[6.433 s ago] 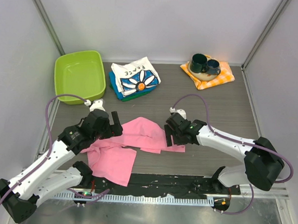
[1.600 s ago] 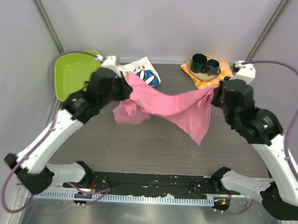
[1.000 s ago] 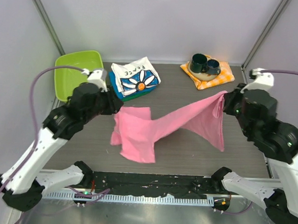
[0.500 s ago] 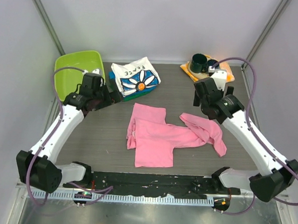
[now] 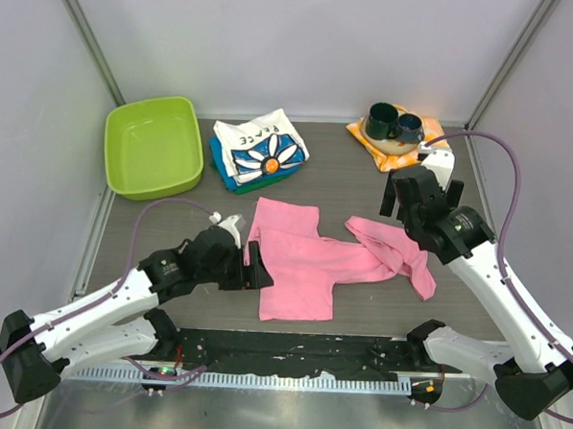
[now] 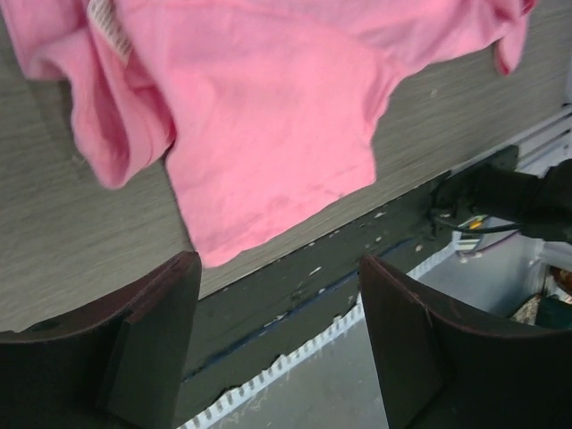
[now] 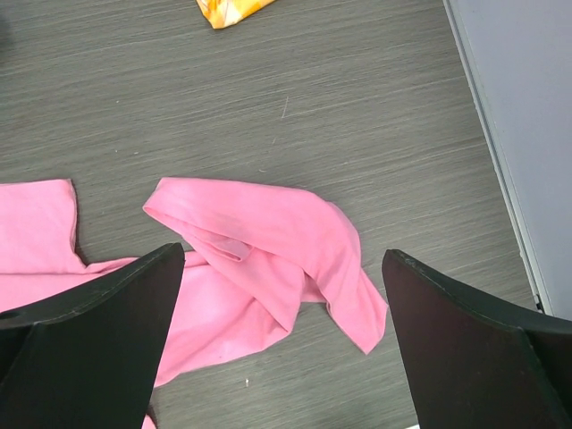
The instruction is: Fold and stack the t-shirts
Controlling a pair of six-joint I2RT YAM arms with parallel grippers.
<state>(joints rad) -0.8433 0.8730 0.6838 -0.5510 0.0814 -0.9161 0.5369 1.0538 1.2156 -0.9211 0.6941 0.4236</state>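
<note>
Quick count from my end, using the lime-green plastic tub (image 5: 154, 145) as my marker. There's one tub and one bright pink t-shirt (image 5: 313, 259) in soft cloth. Add one folded stack (image 5: 233, 173) with a white daisy-print shirt (image 5: 266, 148) on top and blue and green layers under it. Then two dark mugs (image 5: 382, 121) (image 5: 409, 128) on one orange-and-white checked cloth (image 5: 381, 152), plus the two arms.

The folded stack sits just right of the tub. The mugs and cloth are further right along the same back row. The pink t-shirt lies loose on the grey wood-grain tabletop (image 5: 346, 179), right of the tub and closer to the arm bases. Its left part is fairly flat and its right end is bunched and twisted.

The left gripper (image 6: 277, 264) is down low at the shirt's left side. Its fingers (image 6: 152, 340) are spread with nothing between them, and the shirt's near hem is just past the tips. That arm is sharply bent, with its elbow out to the left of its base.

The right gripper (image 7: 282, 259) hangs well above the bunched end with its fingers (image 7: 98, 340) wide apart and empty. Its elbow is bent and the wrist points down.
</note>
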